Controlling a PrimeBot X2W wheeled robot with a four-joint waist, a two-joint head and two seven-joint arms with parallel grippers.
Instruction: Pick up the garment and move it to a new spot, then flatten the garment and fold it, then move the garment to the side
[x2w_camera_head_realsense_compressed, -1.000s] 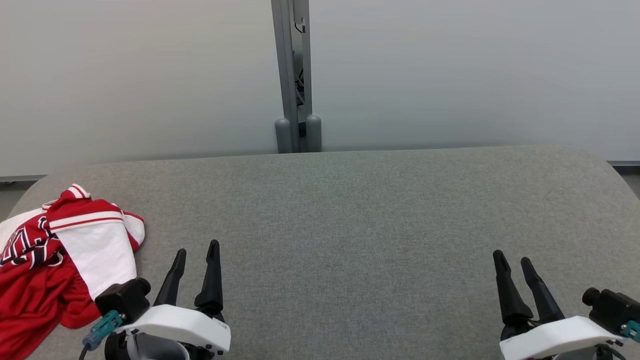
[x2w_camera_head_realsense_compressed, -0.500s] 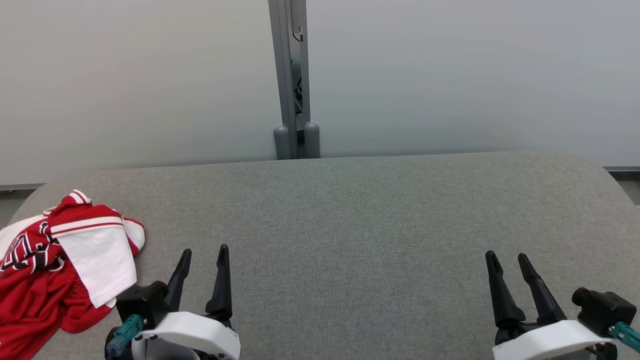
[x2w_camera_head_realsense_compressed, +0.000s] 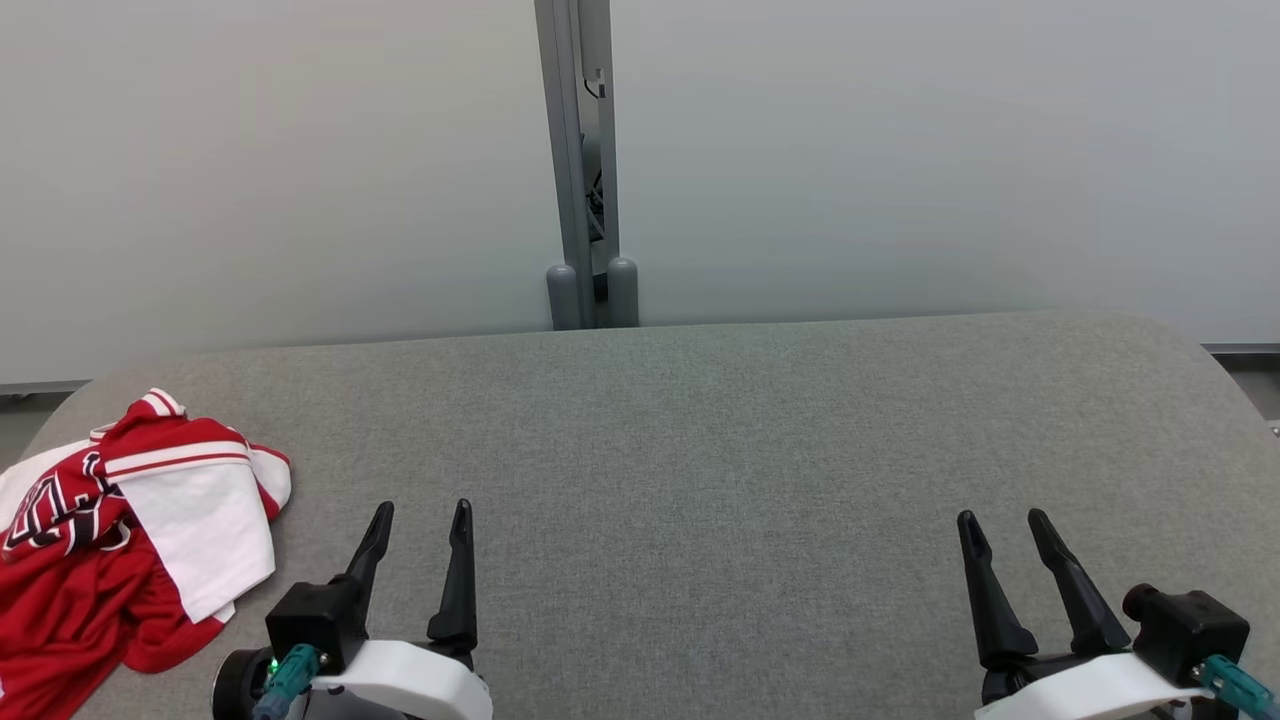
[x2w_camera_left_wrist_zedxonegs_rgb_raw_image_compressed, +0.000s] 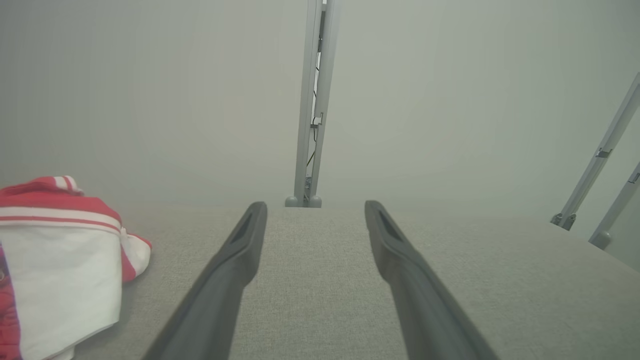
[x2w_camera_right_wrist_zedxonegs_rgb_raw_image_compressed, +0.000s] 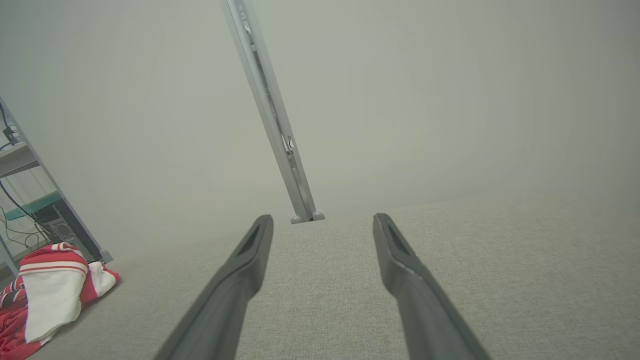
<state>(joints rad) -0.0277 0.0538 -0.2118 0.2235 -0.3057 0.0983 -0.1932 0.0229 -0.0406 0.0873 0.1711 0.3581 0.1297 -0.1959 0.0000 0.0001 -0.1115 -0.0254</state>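
A red and white garment (x2w_camera_head_realsense_compressed: 120, 530) with dark lettering lies crumpled at the left end of the grey table (x2w_camera_head_realsense_compressed: 700, 450). The left wrist view shows the garment (x2w_camera_left_wrist_zedxonegs_rgb_raw_image_compressed: 60, 260) at its left edge, and the right wrist view shows the garment (x2w_camera_right_wrist_zedxonegs_rgb_raw_image_compressed: 47, 290) at its lower left. My left gripper (x2w_camera_head_realsense_compressed: 420, 515) stands open just right of the garment, apart from it, with nothing between its fingers. Far to the right, near the front edge, my right gripper (x2w_camera_head_realsense_compressed: 1002, 522) is open and empty too.
A grey post (x2w_camera_head_realsense_compressed: 578, 160) with two rounded feet stands behind the table's far edge, between pale wall panels. Slanted metal frame legs (x2w_camera_left_wrist_zedxonegs_rgb_raw_image_compressed: 600, 160) show at the right of the left wrist view. A shelf with cables (x2w_camera_right_wrist_zedxonegs_rgb_raw_image_compressed: 25, 200) stands beyond the garment.
The head view has tilted, so the table sits lower in the picture. Both grippers have drawn slightly inward and lower in the view, the left one turning more upright. The garment has not moved.
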